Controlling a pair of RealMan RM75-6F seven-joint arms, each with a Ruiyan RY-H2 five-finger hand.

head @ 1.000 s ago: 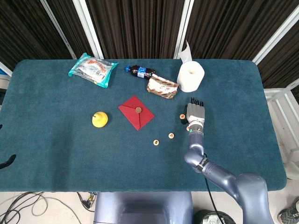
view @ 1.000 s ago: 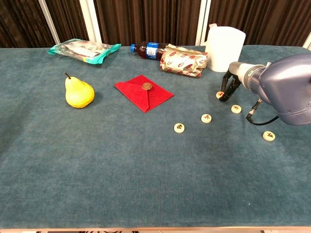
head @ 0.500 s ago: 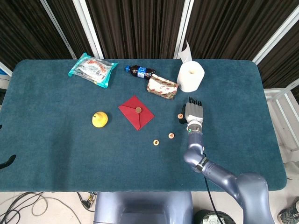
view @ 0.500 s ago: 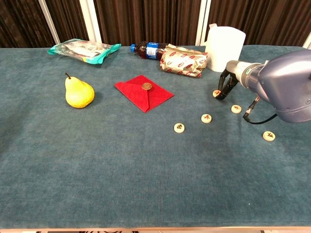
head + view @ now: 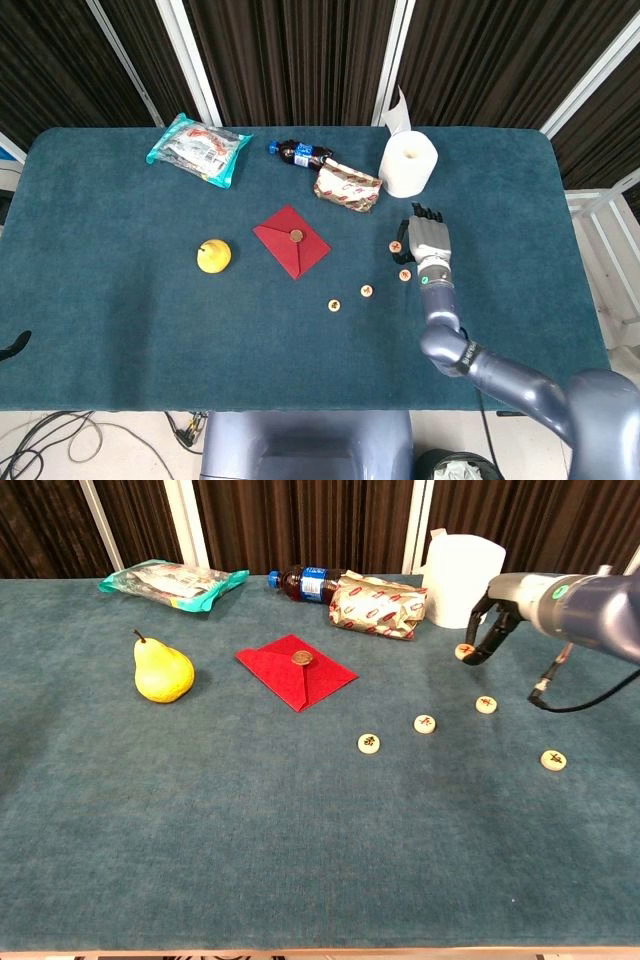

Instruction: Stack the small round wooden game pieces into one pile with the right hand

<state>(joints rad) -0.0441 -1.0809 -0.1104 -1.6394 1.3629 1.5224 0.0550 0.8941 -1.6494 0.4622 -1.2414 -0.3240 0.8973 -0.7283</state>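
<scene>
Your table (image 5: 120, 330) is a big blue-green cloth that fills most of both views. Things that are not part of your job sit toward the top: a white roll (image 5: 408, 165) at upper right of the head view, a snack bag (image 5: 198, 149) at upper left, and a bottle (image 5: 300, 154) and a wrapped pack (image 5: 347, 188) near top middle. A red envelope (image 5: 291, 240) lies in the middle with a small brown disc (image 5: 296, 236) on it, and a pear (image 5: 213, 257) stands to its left. They are well away from where you work, so they should not get bumped.

Your right hand (image 5: 428, 238) is at middle right of the head view, just below the roll. Its fingers point down and pinch one piece (image 5: 464, 651) at their tips. The piece seems to be lifted off the cloth so it can be carried, though I cannot be sure it is clear of the table.

The other pieces lie flat and apart, not yet in a pile. In the chest view, one (image 5: 486, 705) is just below your hand, one (image 5: 425, 723) and one (image 5: 369, 743) trail to the lower left, and one (image 5: 553, 760) sits at lower right. The one below your hand looks like the nearest place to set yours down.

Only a fingertip of your left hand is in view, at the left edge of the head view.
</scene>
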